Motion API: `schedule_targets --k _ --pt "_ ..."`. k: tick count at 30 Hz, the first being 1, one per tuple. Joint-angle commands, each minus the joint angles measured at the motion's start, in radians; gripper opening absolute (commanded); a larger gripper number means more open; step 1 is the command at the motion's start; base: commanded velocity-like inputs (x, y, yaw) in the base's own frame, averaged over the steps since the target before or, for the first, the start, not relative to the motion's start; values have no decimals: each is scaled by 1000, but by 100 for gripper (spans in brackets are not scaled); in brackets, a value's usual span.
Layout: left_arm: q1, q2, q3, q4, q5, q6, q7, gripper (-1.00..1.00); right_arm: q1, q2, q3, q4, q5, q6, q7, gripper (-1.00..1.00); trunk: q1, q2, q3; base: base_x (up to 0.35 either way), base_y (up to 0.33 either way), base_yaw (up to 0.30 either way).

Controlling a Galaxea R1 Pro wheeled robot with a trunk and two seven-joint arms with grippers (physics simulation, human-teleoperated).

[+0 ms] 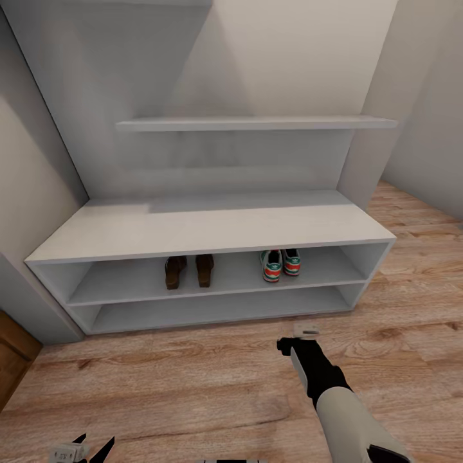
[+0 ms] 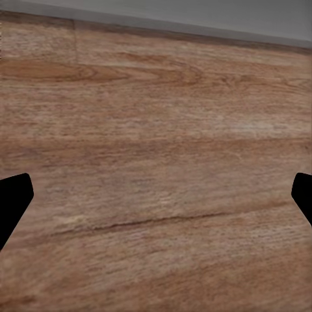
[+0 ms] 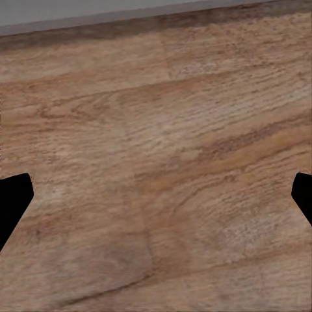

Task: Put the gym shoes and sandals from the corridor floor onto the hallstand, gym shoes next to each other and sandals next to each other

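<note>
The hallstand [image 1: 193, 228] stands against the wall straight ahead. On its upper open shelf the two dark brown sandals [image 1: 190, 271] sit side by side left of centre. The two gym shoes [image 1: 281, 264] sit side by side further right on the same shelf, heels toward me. My right gripper [image 1: 294, 339] hangs low over the corridor floor [image 1: 193, 379] in front of the rack, below the gym shoes. It is open, with only floor planks between its fingers [image 3: 13, 198]. My left gripper [image 1: 95, 444] is at the view's bottom edge, also open over bare planks [image 2: 156, 162].
The lower shelf [image 1: 218, 308] and the bench top hold nothing. A ledge [image 1: 257, 122] juts from the back panel. Grey walls close in at left [image 1: 26, 193] and right [image 1: 424, 128]. A brown wooden piece [image 1: 13, 354] shows at the left edge.
</note>
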State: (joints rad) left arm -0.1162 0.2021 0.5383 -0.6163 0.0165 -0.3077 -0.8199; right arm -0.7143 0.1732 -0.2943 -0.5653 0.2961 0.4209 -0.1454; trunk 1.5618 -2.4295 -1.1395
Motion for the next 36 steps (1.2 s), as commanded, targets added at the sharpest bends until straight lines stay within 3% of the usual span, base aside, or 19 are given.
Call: schedule_targets --k 1,11,13,19,20,25,26,29,33,36 --pt "-1 0 3 1 1 -2 -6 100 -1 1 -5 4 5 4 1 100 -4 7 2 0 0 0" --pt "-1 0 3 1 0 -2 -4 100 1 1 -3 49 6 -10 9 100 -42 77 34 0 0 0" --pt "-1 0 3 1 0 -1 -4 100 1 1 -3 75 7 -36 23 100 -50 91 40 0 0 0" --pt "-2 0 4 2 0 2 0 100 6 1 -2 215 18 -208 92 100 -73 133 59 0 0 0" --pt "-2 0 5 2 0 5 2 100 7 -16 -2 300 38 -289 114 100 -77 140 62 0 0 0" --pt "-2 0 5 3 0 9 4 100 7 -55 -2 403 78 -407 164 100 -96 175 78 0 0 0" --pt "-2 1 5 4 0 10 31 100 33 -97 -2 460 97 -469 188 100 -100 182 81 0 0 0" --pt "-2 1 5 4 0 9 56 100 71 -110 -2 465 120 -529 190 100 -111 203 90 0 0 0" --pt "-1 0 4 4 0 9 82 100 129 -133 -2 468 200 -659 191 100 -127 231 103 0 0 0" --pt "-1 0 3 5 0 8 86 100 145 -138 -2 469 230 -693 191 100 -138 252 112 0 0 0"
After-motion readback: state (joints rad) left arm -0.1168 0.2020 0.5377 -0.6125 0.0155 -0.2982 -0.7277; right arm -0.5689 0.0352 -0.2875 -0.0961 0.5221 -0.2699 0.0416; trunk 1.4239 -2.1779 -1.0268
